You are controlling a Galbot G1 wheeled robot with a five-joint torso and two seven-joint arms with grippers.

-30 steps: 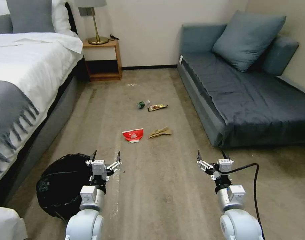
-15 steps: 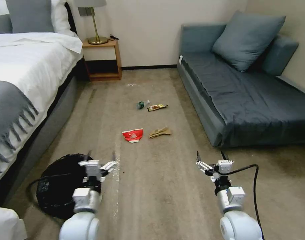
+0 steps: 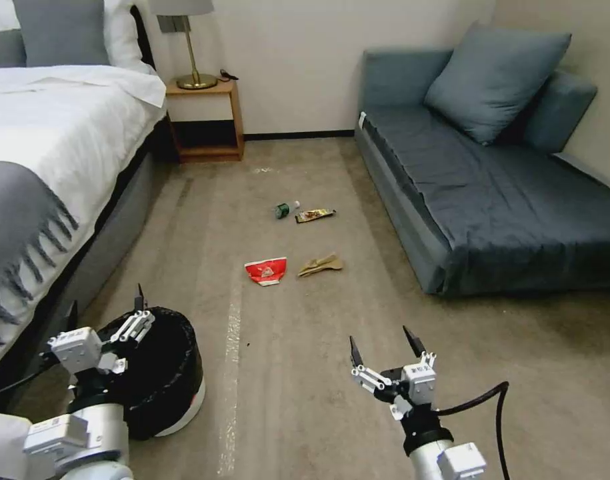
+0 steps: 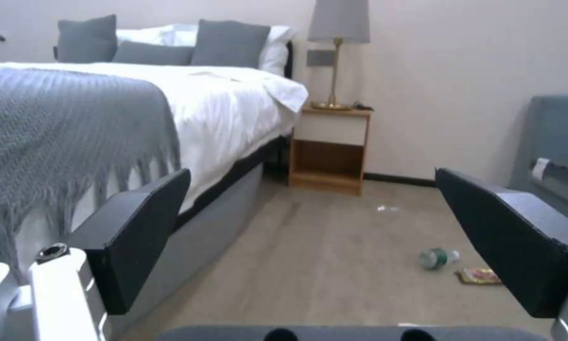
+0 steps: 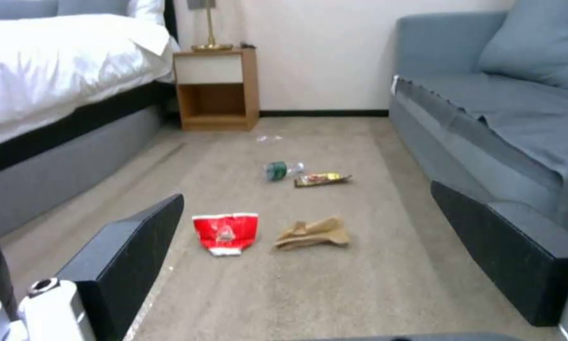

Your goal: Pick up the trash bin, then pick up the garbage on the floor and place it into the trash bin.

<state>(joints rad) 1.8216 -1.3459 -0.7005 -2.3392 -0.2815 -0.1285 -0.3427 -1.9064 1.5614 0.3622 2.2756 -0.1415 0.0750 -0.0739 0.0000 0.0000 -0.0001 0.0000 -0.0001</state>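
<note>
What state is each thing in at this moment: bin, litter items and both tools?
Trash bin: upright on the floor, black liner fitted, not lifted.
Red-and-white wrapper: lying flat on the carpet.
Tan paper piece: crumpled, on the carpet.
Bottle: on its side.
Snack packet: flat beside the bottle.
Left tool: open, by the bin's rim, empty.
Right tool: open, empty, above the carpet.

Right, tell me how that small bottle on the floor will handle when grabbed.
The bottle lies on its side on the carpet, so a nudge would probably roll it. It looks clear and small, likely light. Its rounded body may slip between narrow jaws.
</note>
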